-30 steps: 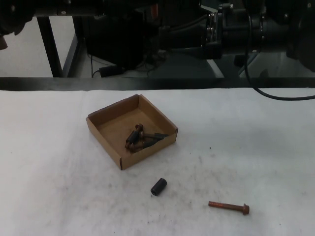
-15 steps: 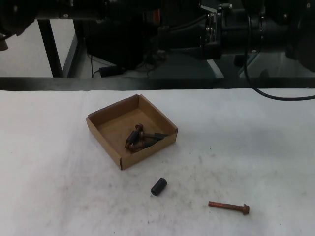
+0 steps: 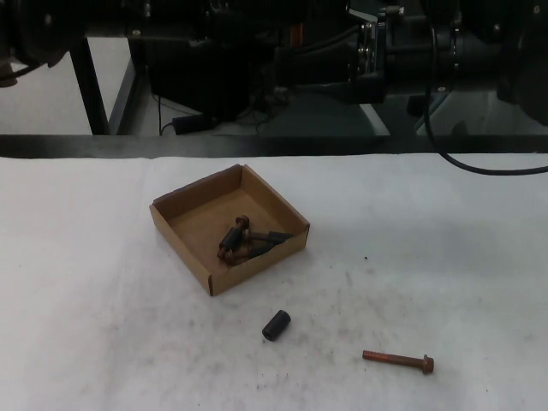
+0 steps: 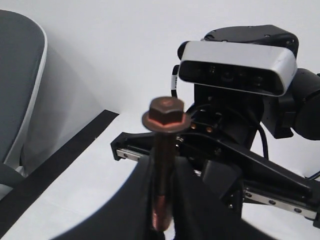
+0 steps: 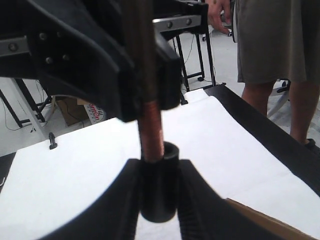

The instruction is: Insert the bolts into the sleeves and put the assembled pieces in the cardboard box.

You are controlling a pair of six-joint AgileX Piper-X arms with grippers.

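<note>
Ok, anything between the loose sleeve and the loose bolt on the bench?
Nothing: bare bench cover between loose sleeve and loose bolt, in the high view.

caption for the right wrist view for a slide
The bolt in the left gripper sits with its tip just beside the mouth of the sleeve held by the right gripper.

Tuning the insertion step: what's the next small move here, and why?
Probably have the left gripper shift its bolt sideways to line the tip up with the sleeve's mouth. The right wrist view shows the bolt's tip just beside the sleeve's mouth, the whole shaft outside, with the right gripper clamping the sleeve.
</note>
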